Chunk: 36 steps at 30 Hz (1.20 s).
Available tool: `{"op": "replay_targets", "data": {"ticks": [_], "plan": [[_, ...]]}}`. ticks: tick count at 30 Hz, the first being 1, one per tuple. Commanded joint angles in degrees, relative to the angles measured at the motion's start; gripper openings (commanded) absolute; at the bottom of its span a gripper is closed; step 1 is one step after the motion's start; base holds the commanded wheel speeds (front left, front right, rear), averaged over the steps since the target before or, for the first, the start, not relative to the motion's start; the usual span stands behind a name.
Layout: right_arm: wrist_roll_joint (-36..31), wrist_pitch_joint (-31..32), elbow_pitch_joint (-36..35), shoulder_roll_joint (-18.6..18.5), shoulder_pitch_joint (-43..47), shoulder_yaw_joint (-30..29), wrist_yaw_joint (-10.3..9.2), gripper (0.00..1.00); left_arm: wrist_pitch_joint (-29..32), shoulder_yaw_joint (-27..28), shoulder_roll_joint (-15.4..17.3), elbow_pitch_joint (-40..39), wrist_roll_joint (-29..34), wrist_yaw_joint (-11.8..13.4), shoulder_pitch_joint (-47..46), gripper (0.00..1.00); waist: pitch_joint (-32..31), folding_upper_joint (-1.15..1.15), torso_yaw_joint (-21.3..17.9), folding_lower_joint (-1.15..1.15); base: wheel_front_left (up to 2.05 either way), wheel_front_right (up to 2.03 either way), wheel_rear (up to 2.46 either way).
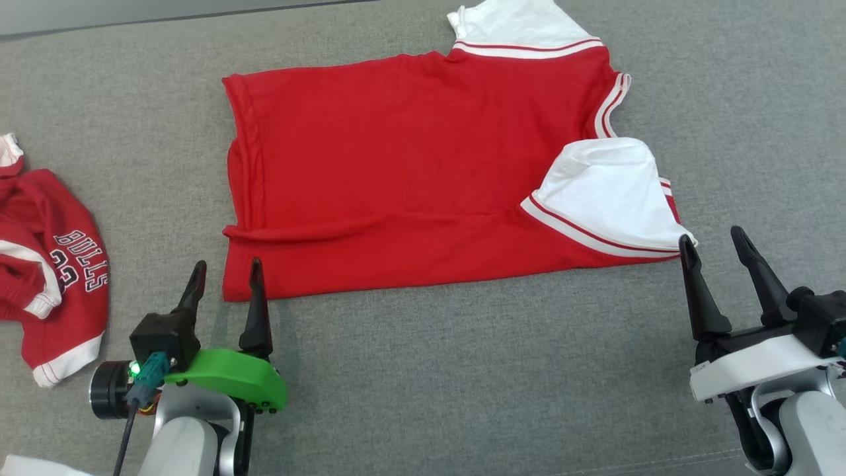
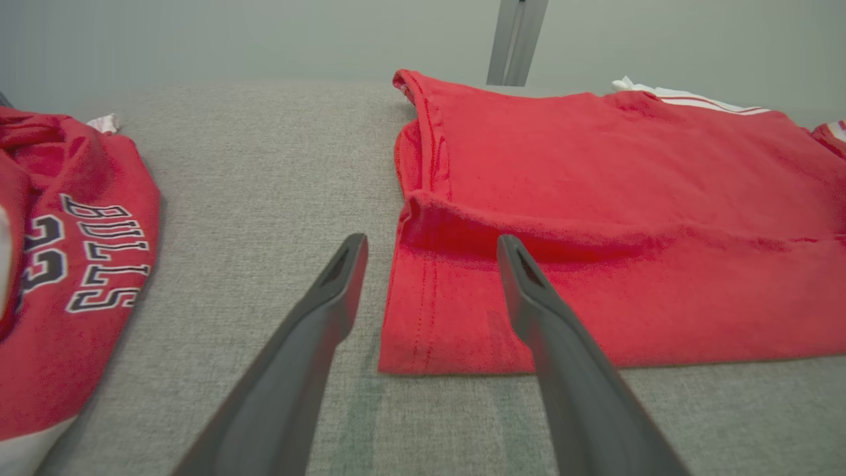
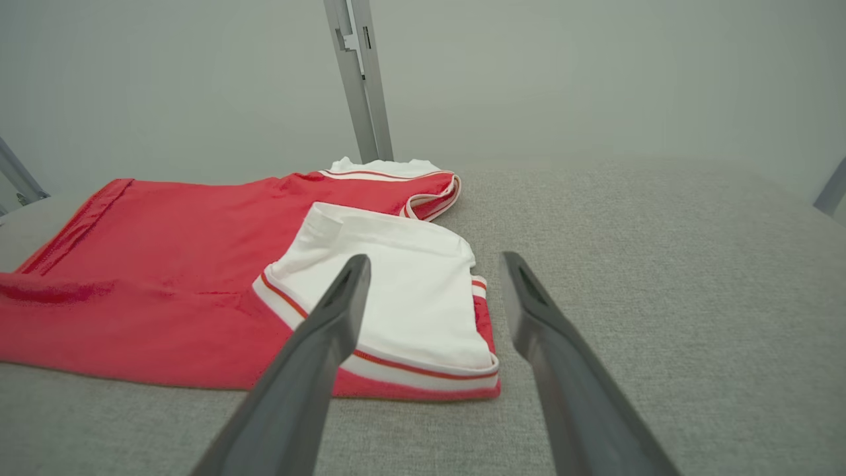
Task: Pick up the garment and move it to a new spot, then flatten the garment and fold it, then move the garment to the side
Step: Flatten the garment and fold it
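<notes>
L gripper (image 1: pixel 226 264) & R gripper (image 1: pixel 713 235): fingers spread, empty, at garment (image 1: pixel 410 165) corners toward table (image 1: pixel 462 370) near edge. Risk imo: I pinch top layer only, fold drags crooked.

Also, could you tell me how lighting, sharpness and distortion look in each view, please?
Head view: soft, even light, sharp throughout, faint shadows beside the left gripper on the grey woven surface. Left wrist view: the red shirt with white sleeves looks oversaturated, the fingers soft at their near ends. Right wrist view: hazy, washed-out background; the grey metal post leans, probably wide-angle distortion.
</notes>
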Motion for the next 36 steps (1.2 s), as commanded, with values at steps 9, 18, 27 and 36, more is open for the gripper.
{"op": "replay_targets", "data": {"ticks": [9,18,27,36], "plan": [[3.26,-0.54,15.55,-1.83,-8.35,2.40,-0.06,1.00,5.91,0.18,-1.20,13.53,-6.20,-4.18,-6.73,1.00,3.95,0.00,0.35,0.00,0.00,0.00,0.00],[9.07,-0.76,24.22,-3.78,-13.31,8.03,-0.08,0.00,7.87,-1.30,-1.12,17.95,-7.72,-6.83,-8.08,0.00,4.18,0.00,1.55,0.00,0.00,0.00,0.00],[10.19,-1.00,16.36,-4.68,-4.29,4.12,-0.09,0.00,8.10,-1.18,1.10,8.33,-7.83,-5.89,-3.11,0.00,0.06,0.00,2.65,0.00,0.00,0.00,0.00],[8.27,0.63,7.45,-0.49,9.21,0.57,-0.09,0.00,15.45,-1.46,3.13,0.56,-10.16,-4.29,7.26,0.00,-3.80,0.00,1.97,0.00,0.00,0.00,0.00]]}}
